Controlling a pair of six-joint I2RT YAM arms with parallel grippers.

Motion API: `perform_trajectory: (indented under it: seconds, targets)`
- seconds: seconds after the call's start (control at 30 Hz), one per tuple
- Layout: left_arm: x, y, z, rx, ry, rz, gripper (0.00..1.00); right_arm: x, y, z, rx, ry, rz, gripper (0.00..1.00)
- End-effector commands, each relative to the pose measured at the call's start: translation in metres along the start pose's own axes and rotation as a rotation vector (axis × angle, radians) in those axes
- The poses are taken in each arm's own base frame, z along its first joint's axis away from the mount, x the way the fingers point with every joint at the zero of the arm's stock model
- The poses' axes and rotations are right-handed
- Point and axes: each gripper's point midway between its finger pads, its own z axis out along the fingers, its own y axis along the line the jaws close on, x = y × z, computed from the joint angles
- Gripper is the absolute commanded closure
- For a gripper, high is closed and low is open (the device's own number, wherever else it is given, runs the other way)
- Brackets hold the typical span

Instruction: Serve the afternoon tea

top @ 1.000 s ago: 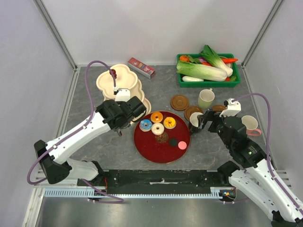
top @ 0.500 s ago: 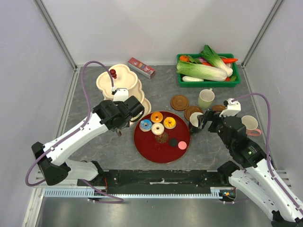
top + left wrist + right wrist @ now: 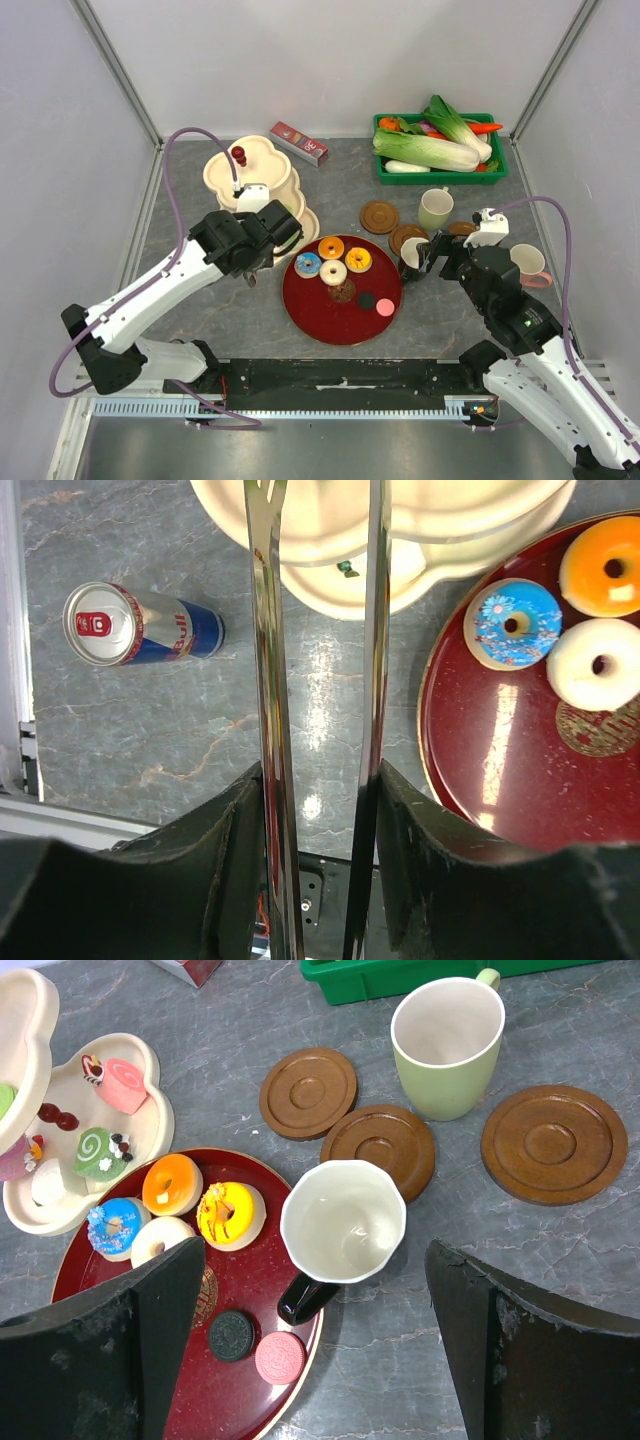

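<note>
Left gripper slightly parted, empty, above the cream tiered stand. Right gripper wide open over the black-handled white mug.

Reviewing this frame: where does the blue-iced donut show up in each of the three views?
Top external: blue donut at the left edge of the red tray, centre of the picture.
Left wrist: upper right, on the tray's rim side, right of the hand's fingers.
Right wrist: lower left, beside the cream tiered stand.
Shared landmark: the white donut lying next to it in all three views.
</note>
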Motion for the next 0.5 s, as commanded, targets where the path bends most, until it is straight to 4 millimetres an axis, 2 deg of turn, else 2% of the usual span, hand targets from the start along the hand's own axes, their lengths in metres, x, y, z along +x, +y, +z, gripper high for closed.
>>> perform_trajectory:
  seconds: [0.0, 0.1, 0.27, 0.47]
  targets:
    - [0.007, 0.036, -0.028, -0.008, 0.038, 0.07, 0.49, -0.006, 0.0, 0.001, 0.005, -0.028, 0.015, 0.02]
    - [0.007, 0.032, -0.032, 0.052, 0.032, 0.071, 0.49, -0.007, 0.0, 0.001, 0.005, -0.03, 0.015, 0.02]
    - [0.005, 0.014, -0.042, 0.192, 0.023, 0.073, 0.49, -0.007, 0.0, 0.001, 0.005, -0.032, 0.016, 0.02]
    - [0.002, 0.0, -0.046, 0.257, 0.03, 0.082, 0.51, -0.008, 0.0, 0.0, 0.006, -0.035, 0.015, 0.02]
